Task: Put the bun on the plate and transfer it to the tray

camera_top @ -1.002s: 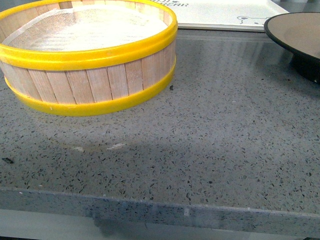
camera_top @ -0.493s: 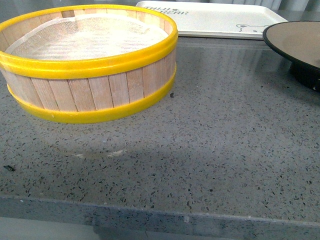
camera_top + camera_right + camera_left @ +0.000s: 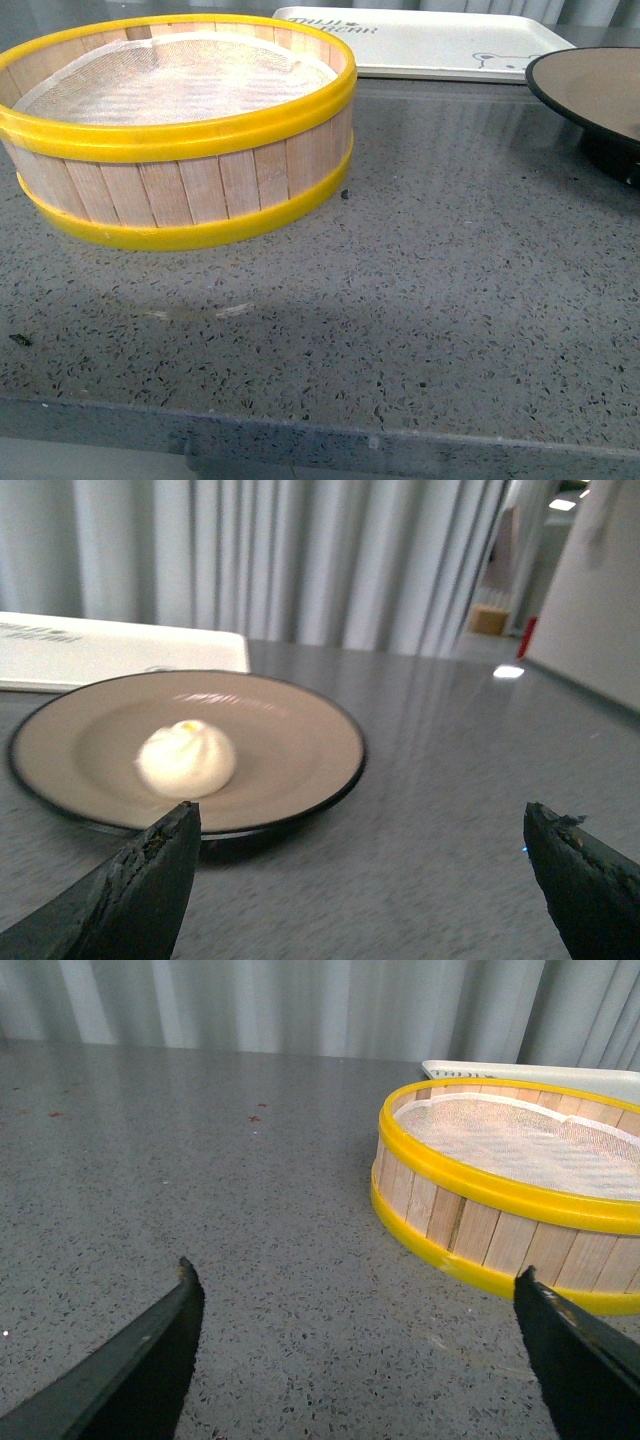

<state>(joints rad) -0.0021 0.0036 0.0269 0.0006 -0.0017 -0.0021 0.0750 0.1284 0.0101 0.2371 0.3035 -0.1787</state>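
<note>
The white pleated bun point(image 3: 186, 757) sits on the tan, black-rimmed plate point(image 3: 300, 750) in the right wrist view. In the front view only the plate's edge point(image 3: 590, 80) shows at the far right, and the bun is out of view there. The white tray point(image 3: 420, 40) with lettering and a bear drawing lies at the back, behind the plate; it also shows in the right wrist view point(image 3: 120, 650). My right gripper point(image 3: 360, 825) is open and empty over the counter, just short of the plate. My left gripper point(image 3: 352, 1280) is open and empty, beside the steamer basket.
A wooden steamer basket point(image 3: 180, 130) with yellow rims and a white cloth liner stands at the left; it also shows in the left wrist view point(image 3: 510, 1185). The grey speckled counter point(image 3: 400, 300) ends in a front edge near the bottom. Grey curtains hang behind.
The front view has shifted slightly, so the basket, tray and plate appear a bit lower in frame. No object on the counter has moved.
</note>
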